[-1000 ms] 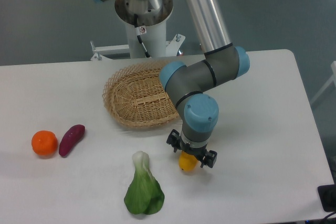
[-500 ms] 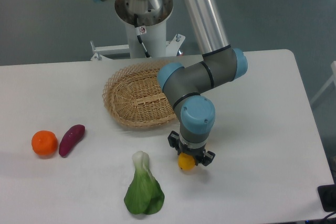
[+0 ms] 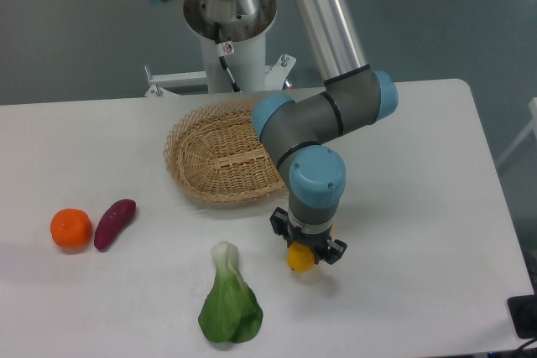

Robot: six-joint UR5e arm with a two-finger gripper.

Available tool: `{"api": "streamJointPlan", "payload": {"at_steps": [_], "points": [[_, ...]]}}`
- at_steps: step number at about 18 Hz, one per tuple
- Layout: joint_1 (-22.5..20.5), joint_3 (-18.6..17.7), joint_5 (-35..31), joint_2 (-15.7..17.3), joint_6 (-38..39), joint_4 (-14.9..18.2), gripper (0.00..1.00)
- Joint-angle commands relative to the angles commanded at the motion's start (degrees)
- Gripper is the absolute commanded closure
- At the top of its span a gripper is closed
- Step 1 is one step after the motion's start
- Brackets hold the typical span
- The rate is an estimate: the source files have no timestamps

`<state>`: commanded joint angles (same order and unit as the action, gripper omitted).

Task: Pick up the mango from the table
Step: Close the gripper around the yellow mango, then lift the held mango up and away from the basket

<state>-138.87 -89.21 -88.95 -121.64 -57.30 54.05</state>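
Observation:
The mango (image 3: 300,258) is a small yellow-orange fruit on the white table (image 3: 419,207), at the front centre. Only its lower part shows, the rest is hidden under the gripper. My gripper (image 3: 305,246) points straight down over it. The black fingers (image 3: 278,222) stand on either side of the mango and press against it. The mango sits at or just above the table surface.
A wicker basket (image 3: 220,157) lies just behind the gripper. A green bok choy (image 3: 229,303) lies to the front left of the mango. A round orange (image 3: 70,228) and a purple sweet potato (image 3: 114,222) lie at the far left. The arm's base (image 3: 228,14) stands behind the table.
The fingers have drawn in a little around the mango. The wrist has stayed about where it was. The mango has hardly moved.

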Motion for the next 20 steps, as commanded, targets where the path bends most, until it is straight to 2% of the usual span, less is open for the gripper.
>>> {"api": "streamJointPlan", "payload": {"at_steps": [9,14,20], "points": [[-2.63,2.02,-0.17,2.37,0.09,0.18,0.40],[-5.97,2.29,-0.17,5.18,-0.26,0.70,0.40],[-7.47,2.29,-0.26,5.71,-7.28,0.70,0.40]]}}
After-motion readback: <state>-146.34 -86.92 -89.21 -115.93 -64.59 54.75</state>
